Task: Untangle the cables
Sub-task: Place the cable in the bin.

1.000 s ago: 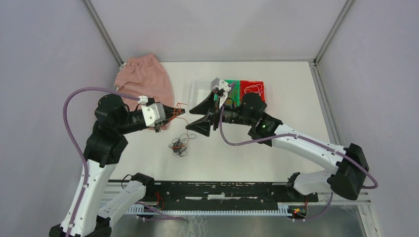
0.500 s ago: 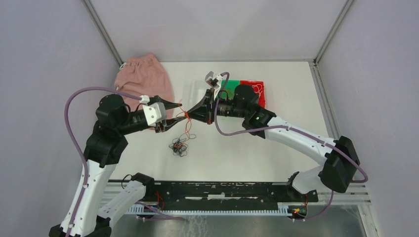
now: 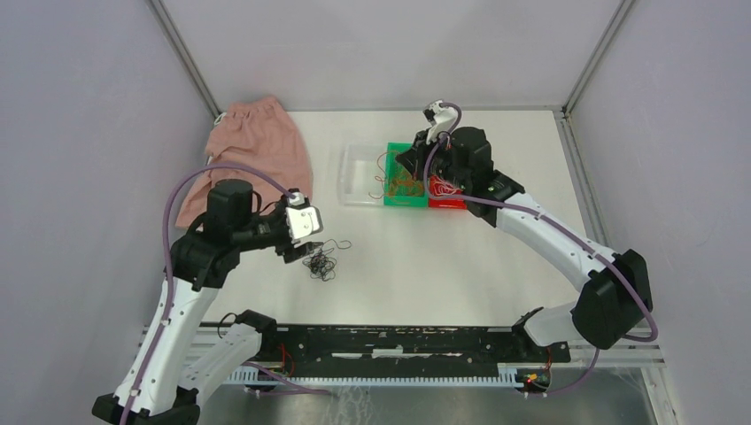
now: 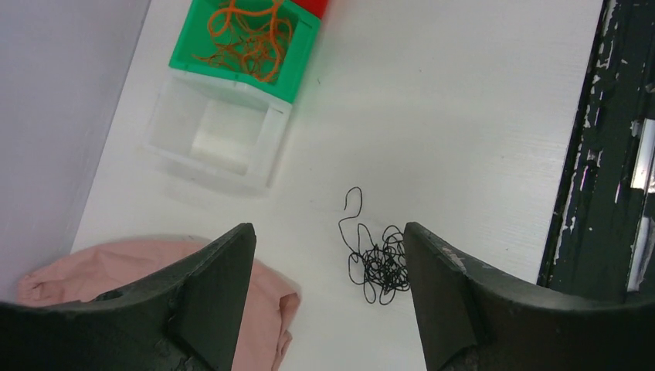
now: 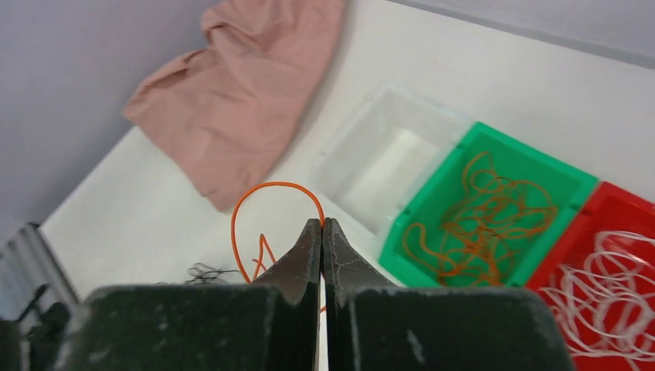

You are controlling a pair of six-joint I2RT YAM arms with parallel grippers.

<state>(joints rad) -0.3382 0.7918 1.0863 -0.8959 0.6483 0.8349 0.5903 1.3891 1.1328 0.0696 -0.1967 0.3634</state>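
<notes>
A black cable clump (image 4: 378, 267) lies on the white table, also visible from above as the black clump (image 3: 320, 263). My left gripper (image 4: 328, 232) hangs open above it with nothing between its fingers; from above, the left gripper (image 3: 298, 246) is just left of the clump. My right gripper (image 5: 323, 222) is shut on an orange cable (image 5: 266, 189) that loops out from its tips. In the top view the right gripper (image 3: 404, 162) hovers over the green bin (image 3: 390, 202). More orange cables (image 5: 483, 212) lie in the green bin, white cables (image 5: 614, 267) in the red bin (image 5: 604, 199).
A clear empty bin (image 3: 358, 173) adjoins the green bin on the left. A pink cloth (image 3: 257, 146) lies at the table's back left, its edge close to the left gripper. A black rail (image 4: 610, 147) runs along the table's near edge.
The left gripper opened, let go of the orange cable and drew back over the black clump. The right gripper shut on the orange cable and carried it back over the green bin.
</notes>
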